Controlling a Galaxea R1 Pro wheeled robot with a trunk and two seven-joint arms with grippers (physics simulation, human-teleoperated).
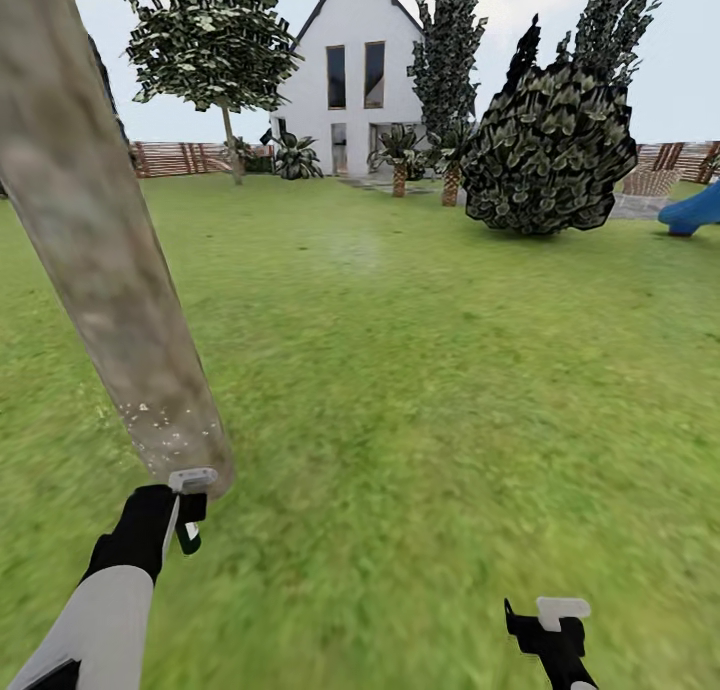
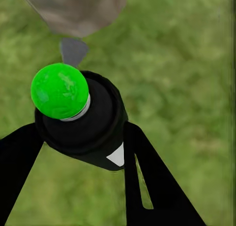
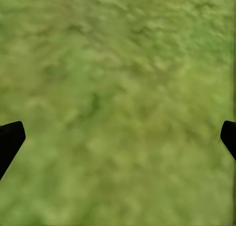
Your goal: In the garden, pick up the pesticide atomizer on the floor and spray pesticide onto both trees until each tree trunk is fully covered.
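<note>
The two black fingers (image 2: 147, 186) of the left gripper (image 2: 78, 152) clamp the round black body of the pesticide atomizer (image 2: 93, 127), which has a glossy green ball cap and a small white patch. Beyond it, the grey-brown tree trunk base (image 2: 76, 10) meets blurred green grass floor (image 2: 182, 64).

Left arm (image 1: 100, 620): grey-white forearm, black wrist, pale grey fingertip. Right gripper (image 1: 550, 625): black body, pale grey fingertip.

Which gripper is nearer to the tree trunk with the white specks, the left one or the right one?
Left. The left gripper, holding the pesticide atomizer, sits at the base of the tree trunk. The right gripper hangs over grass, far to its side.
</note>
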